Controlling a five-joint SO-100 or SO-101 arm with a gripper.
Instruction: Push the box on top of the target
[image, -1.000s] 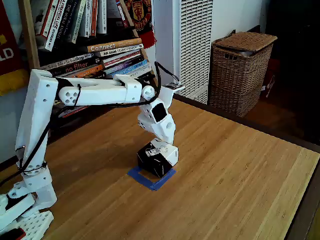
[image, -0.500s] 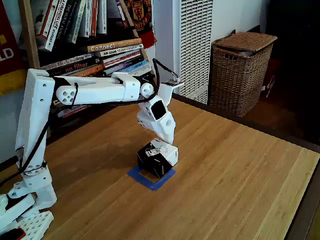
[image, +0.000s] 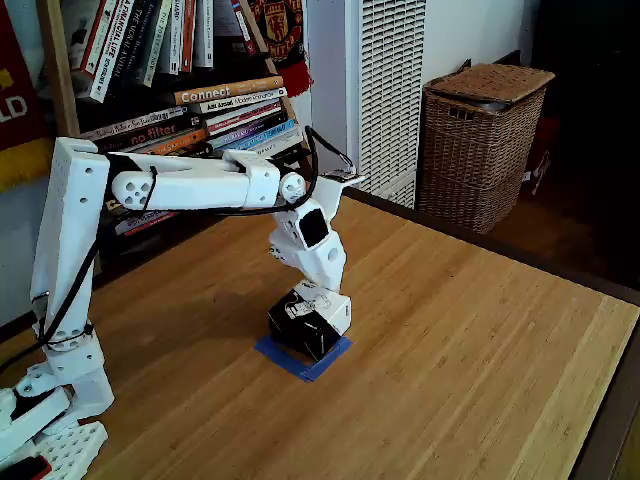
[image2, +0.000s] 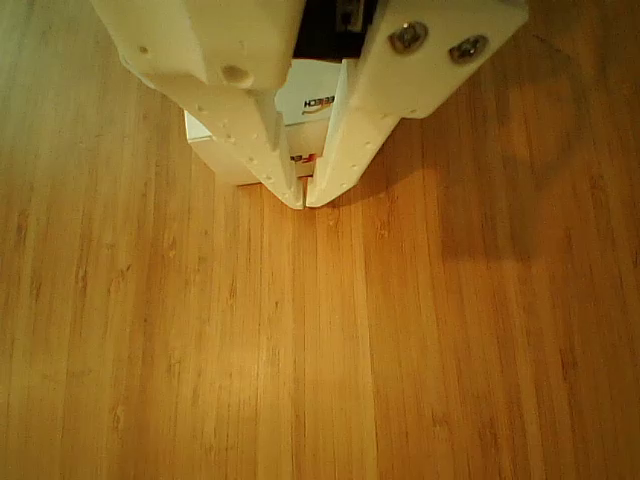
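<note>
On the bamboo-plank counter (image: 470, 350), the blue tape target (image: 302, 357) lay flat, the glossy cardboard box (image: 303, 323) covering most of it. The jaws (image2: 305, 200), closed with nothing between them, pressed its side; slipping could skew it. Behind stood a wicker basket (image: 480, 145).

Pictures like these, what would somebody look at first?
First, the big white robot arm reaching from the left across the wooden table in the fixed view. Its claw pushes against the little black-and-white box, which sits partly on the blue tape square in the middle. Behind stand a shelf of books and, on the right, a wicker basket.
</note>
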